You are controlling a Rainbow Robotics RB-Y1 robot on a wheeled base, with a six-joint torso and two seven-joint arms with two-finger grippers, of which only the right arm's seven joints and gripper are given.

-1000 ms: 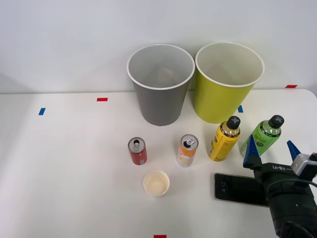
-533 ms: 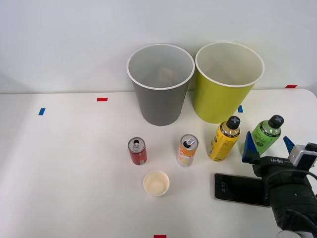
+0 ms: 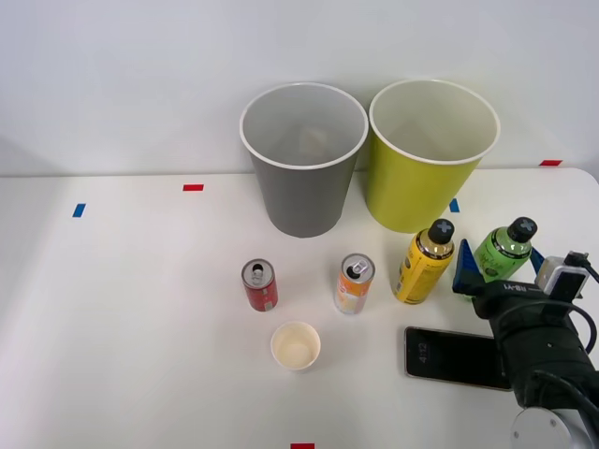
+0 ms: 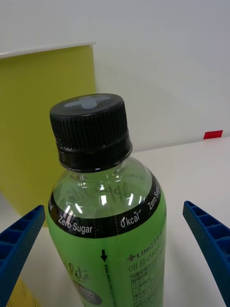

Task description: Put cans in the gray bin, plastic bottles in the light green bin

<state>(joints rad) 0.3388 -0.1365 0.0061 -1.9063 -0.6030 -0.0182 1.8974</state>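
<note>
- The right gripper (image 3: 499, 268) is holding its blue fingers (image 4: 19, 242) spread apart, one on each side of the green bottle (image 3: 504, 249), not touching it.
- The green bottle is standing upright on the white table (image 3: 131, 309), just in front of the light green bin (image 3: 426, 159).
- The yellow bottle (image 3: 423, 262) is standing just beside it.

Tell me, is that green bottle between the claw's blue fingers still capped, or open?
Capped. The green bottle stands upright with its black ribbed cap seated on the neck; the open right claw sits either side without touching.
</note>
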